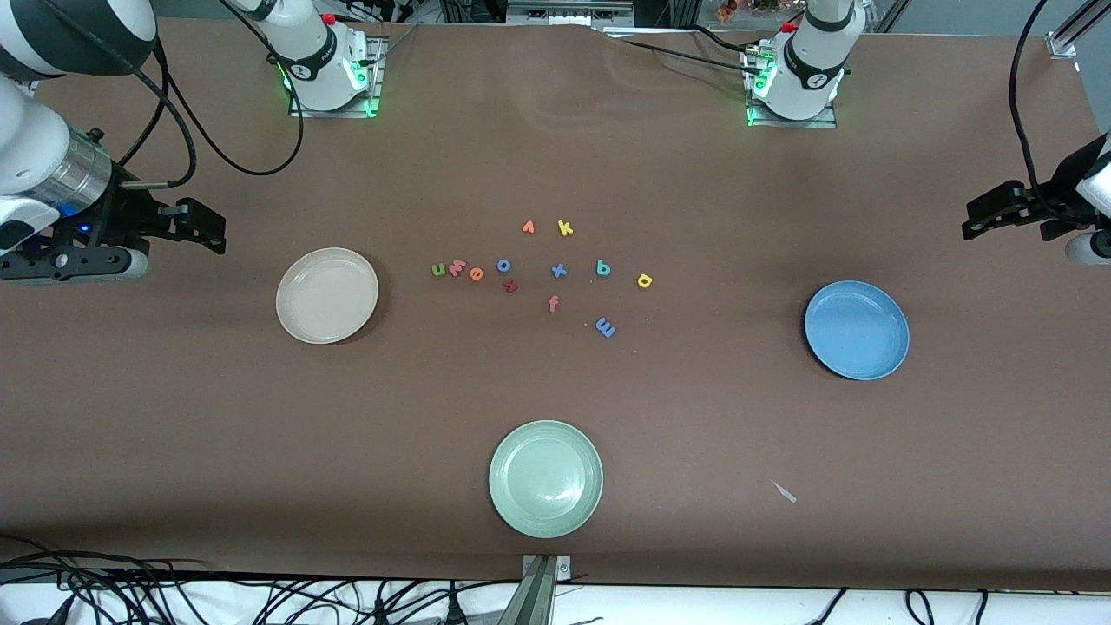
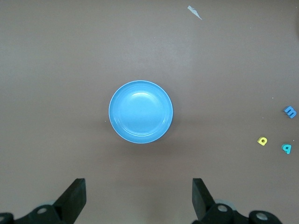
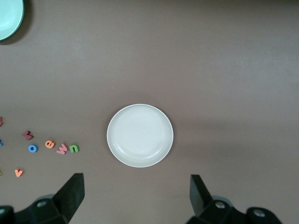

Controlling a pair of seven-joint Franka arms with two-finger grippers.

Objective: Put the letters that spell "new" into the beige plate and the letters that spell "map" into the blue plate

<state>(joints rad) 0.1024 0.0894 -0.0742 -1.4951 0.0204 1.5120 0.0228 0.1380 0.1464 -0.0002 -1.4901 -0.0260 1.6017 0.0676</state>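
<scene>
Front camera: high, across the brown paper-covered table (image 1: 174, 417), facing both arm bases, taking in the whole surface.

Left wrist camera: high up, looking straight down past the left pincer (image 2: 140, 198), its black fingers set wide apart at the frame edge. Round mid-blue shallow plate (image 2: 140, 111) centred; front view shares it (image 1: 857, 330).

Right wrist camera: likewise high and straight down, past the right pincer (image 3: 137, 196), fingers wide apart. Round cream-beige shallow plate (image 3: 140, 135) centred, shared with front view (image 1: 327, 295). Rim of the pale green round plate (image 3: 10, 18) also appears in it.
</scene>
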